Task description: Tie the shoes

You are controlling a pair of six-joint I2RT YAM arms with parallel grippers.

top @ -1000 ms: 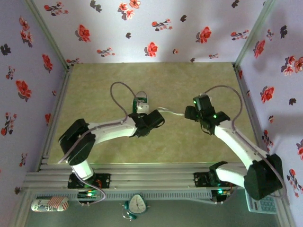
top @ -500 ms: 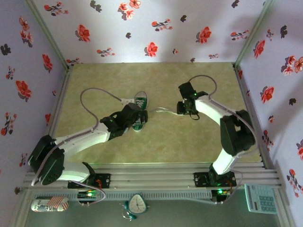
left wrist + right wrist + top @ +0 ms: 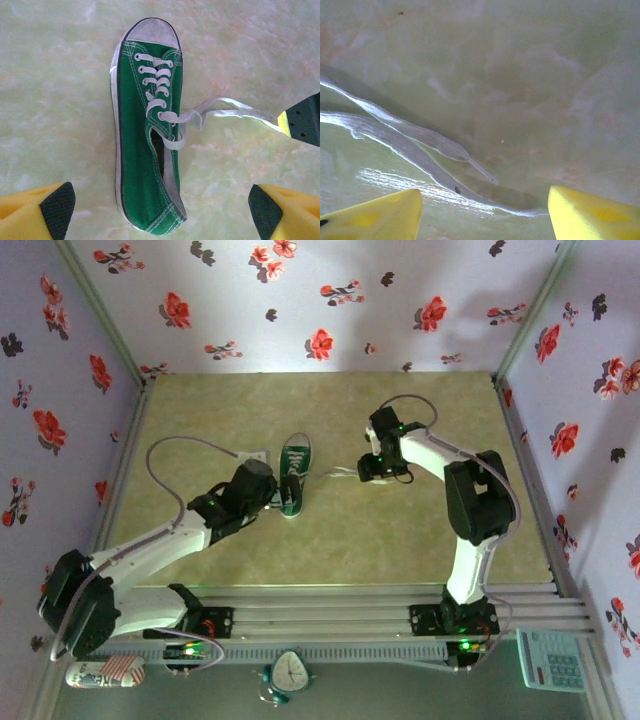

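The sneaker point(image 3: 145, 135) is light, its limp laces point(image 3: 440, 142) likely slippery, best pinched near the tips beneath the part-open right claw point(image 3: 485, 212); the left claw point(image 3: 161, 205) gapes empty.

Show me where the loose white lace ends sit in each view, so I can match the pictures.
Top external: the lace ends lie just right of the green shoe, running toward the right gripper.
Left wrist: right of centre, trailing from the shoe's eyelets toward the right edge.
Right wrist: left half, two strands slanting down to bottom centre.
Shared landmark: the pale green marbled tabletop under them.
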